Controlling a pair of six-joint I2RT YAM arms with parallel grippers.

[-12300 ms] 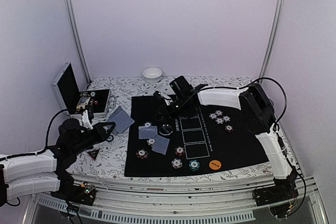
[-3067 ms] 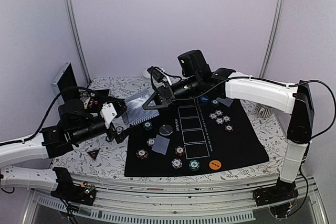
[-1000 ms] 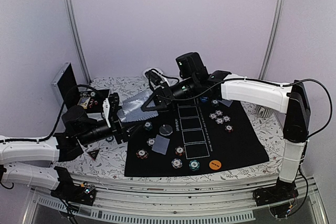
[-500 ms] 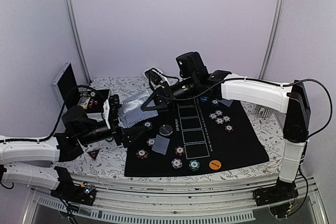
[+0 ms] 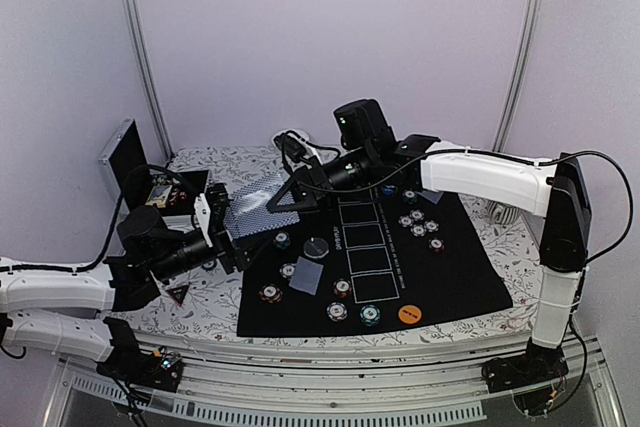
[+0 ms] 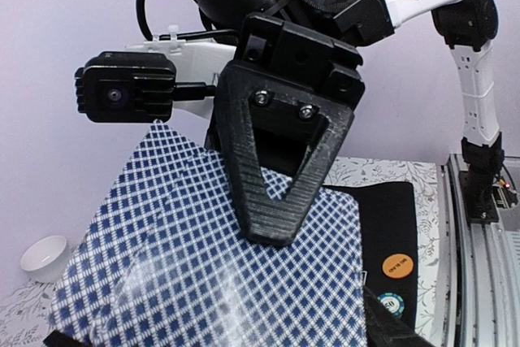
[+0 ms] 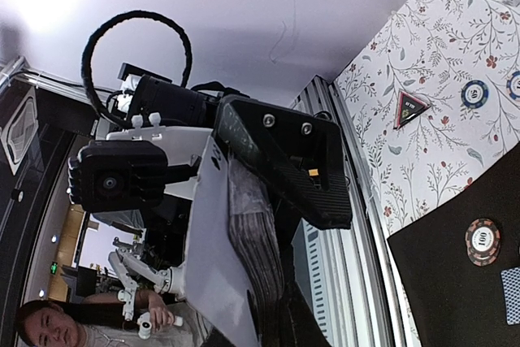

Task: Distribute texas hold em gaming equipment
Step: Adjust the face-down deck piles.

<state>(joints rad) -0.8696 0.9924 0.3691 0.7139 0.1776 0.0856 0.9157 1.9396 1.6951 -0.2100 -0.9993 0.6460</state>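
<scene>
Top external: playing cards (image 5: 252, 211) are clamped by the right end effector (image 5: 287, 197) (fanned, airborne). The left end effector (image 5: 228, 237) is held wide.

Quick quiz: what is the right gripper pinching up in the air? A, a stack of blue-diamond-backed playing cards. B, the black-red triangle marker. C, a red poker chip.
A: the right gripper has its jaws clamped on the stack of playing cards, with the patterned backs filling the left wrist view.
</scene>
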